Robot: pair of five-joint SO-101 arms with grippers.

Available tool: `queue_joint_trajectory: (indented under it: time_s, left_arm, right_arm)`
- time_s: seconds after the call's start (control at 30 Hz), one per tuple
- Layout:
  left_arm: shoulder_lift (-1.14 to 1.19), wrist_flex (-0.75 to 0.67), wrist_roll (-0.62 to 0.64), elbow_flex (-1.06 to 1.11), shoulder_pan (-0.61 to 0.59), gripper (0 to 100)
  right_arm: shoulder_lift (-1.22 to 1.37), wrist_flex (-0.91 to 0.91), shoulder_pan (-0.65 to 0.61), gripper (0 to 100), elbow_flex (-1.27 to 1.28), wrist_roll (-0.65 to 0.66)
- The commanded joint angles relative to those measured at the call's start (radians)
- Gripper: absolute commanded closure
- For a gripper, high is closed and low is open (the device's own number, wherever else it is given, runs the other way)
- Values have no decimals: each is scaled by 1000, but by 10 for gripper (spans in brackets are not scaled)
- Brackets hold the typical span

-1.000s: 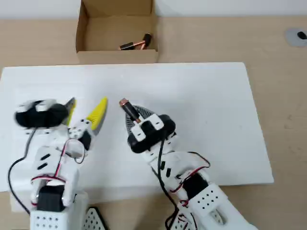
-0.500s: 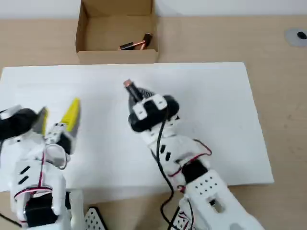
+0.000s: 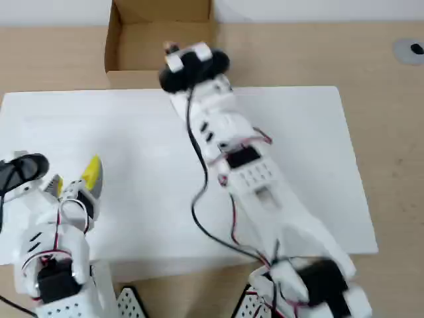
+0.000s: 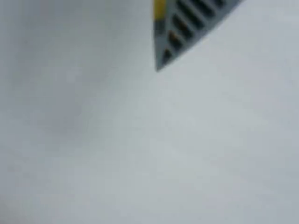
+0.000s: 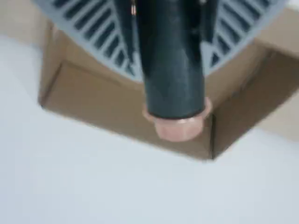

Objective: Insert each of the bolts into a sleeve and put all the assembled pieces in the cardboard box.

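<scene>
My right gripper (image 3: 180, 58) is clamped on an assembled piece (image 5: 173, 79): a dark sleeve (image 5: 170, 56) with the copper end of the bolt (image 5: 176, 127) poking out beyond it. My right arm is stretched far across the white sheet (image 3: 298, 165), reaching the cardboard box (image 3: 132, 78) at the back of the table (image 3: 384, 99).

The piece's long axis runs straight out from between my jaws, copper end leading and pointing into the box. From the high view, that copper tip sits over the box's open floor, while the gripper body crosses above the front wall. In the right wrist view, the box's front wall and one inner corner lie just beyond the copper end. How high the piece hangs above the floor I cannot tell.

I judge that the coming move is a release — parting the jaws so the piece falls lengthwise into the box, provided the whole sleeve has passed the front wall.

My left gripper (image 3: 74, 171) hovers over the sheet's near left part, jaws parted and holding nothing — well apart from the box, so the right arm is the nearer one.
</scene>
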Motion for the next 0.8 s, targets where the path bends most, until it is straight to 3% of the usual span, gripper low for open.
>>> queue_joint_trajectory:
  time_s: [0.0,0.47,0.77]
  left_arm:
    - [-4,6,0,84,-11,697]
    - [-2,32,-3,106,-11,724]
    - [-2,31,-201,209,38,784]
  right_arm:
    - [140,-37,27,989,-242,48]
    - [687,-32,154,989,-739,77]
    - [888,72,160,989,-960,72]
